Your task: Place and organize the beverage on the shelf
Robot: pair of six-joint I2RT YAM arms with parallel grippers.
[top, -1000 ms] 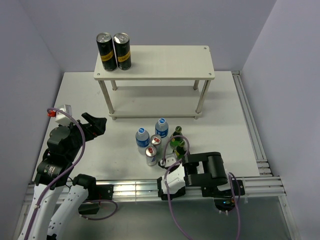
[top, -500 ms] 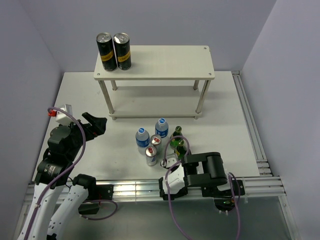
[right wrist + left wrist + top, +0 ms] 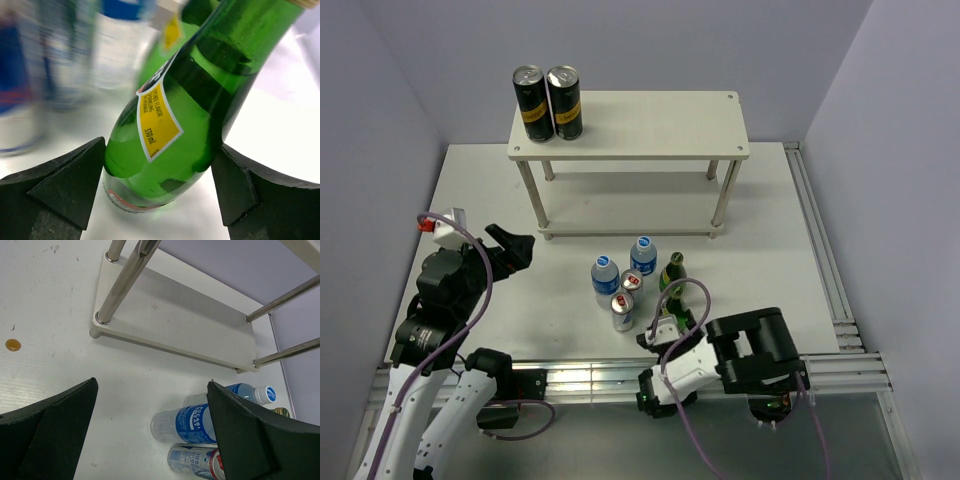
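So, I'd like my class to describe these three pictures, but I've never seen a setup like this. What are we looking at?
Two robot arms are bolted to a white table, each ending in a two-finger gripper. The wide picture comes from a fixed camera above and behind them. The other two come from cameras on the wrists, so the black wedges at their bottom corners are the fingers. On the table stands a white two-tier shelf with two black cans on top. In front of it cluster two water bottles, two silver cans and an upright green bottle. The left gripper is open and empty. The right gripper is closed on a second green bottle, which looks tilted in its wrist view.
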